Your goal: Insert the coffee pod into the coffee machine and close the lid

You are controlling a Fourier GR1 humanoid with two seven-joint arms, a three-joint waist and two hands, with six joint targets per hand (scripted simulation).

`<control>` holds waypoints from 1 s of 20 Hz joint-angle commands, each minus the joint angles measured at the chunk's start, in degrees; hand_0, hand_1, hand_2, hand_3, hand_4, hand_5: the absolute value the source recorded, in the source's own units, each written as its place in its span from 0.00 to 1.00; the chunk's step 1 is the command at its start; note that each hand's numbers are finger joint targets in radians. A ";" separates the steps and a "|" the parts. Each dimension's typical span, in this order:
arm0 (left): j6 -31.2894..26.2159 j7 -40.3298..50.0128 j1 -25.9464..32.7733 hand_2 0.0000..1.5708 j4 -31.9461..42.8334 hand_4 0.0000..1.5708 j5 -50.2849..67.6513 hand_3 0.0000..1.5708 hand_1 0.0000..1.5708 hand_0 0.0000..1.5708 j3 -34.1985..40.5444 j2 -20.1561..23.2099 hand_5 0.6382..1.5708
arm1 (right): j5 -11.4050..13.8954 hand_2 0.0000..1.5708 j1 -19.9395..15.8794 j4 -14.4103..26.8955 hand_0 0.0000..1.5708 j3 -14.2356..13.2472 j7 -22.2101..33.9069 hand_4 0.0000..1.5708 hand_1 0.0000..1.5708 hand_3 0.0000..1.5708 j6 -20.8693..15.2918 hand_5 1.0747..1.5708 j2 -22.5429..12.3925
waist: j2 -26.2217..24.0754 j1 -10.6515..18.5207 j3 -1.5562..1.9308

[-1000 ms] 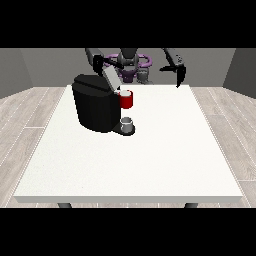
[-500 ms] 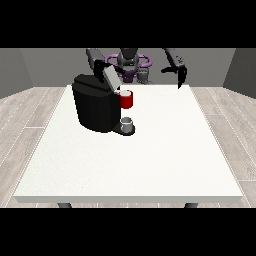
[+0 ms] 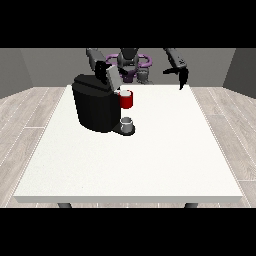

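A large white rectangular table [image 3: 150, 165] is seen from across, with the robot small at its far edge. On the far left part of the tabletop a bulky black coffee machine [image 3: 95, 105] is stood, its grey lid [image 3: 112, 75] raised and tilted up above its top. The hand at the view's left [image 3: 103, 69] is held above the machine's top, just behind and to the left of the raised lid and close against it; whether its fingers are straight or curled, or touching the lid, cannot be told. Just below and to the right of that hand, a red thing at the machine [image 3: 126, 99] is seen at the machine's front, and beneath it a small grey cup-like thing [image 3: 127, 123] is seated on the machine's base; it cannot be told for the coffee pod, and the pod itself is not plainly shown anywhere. Well to the right, the hand at the view's right [image 3: 183, 76] is held in the air over the table's far right edge, well apart from the machine, its fingers hanging downward and relaxed, with nothing grasped.
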 commanded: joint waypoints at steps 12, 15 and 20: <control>-1.50 1.59 -4.87 0.00 3.47 0.25 1.65 0.00 0.00 0.00 0.48 1.18 1.00 | 6.45 0.00 -8.38 2.04 0.00 5.57 8.08 0.24 0.00 0.00 -3.40 1.00 0.56 | 2.15 3.86 0.34; -2.76 -0.17 -6.28 0.00 6.44 0.23 2.25 0.00 0.00 0.00 1.32 2.00 1.00 | 8.42 0.00 -9.19 -1.34 0.00 8.93 9.79 0.22 0.00 0.00 -6.74 1.00 4.34 | 3.09 4.24 0.27; -4.59 -1.27 -6.56 0.00 8.44 0.22 2.63 0.00 0.00 0.00 2.58 4.91 1.00 | 8.96 0.00 -11.10 -1.57 0.00 11.02 10.02 0.24 0.00 0.00 -3.00 1.00 3.37 | 2.67 3.17 0.33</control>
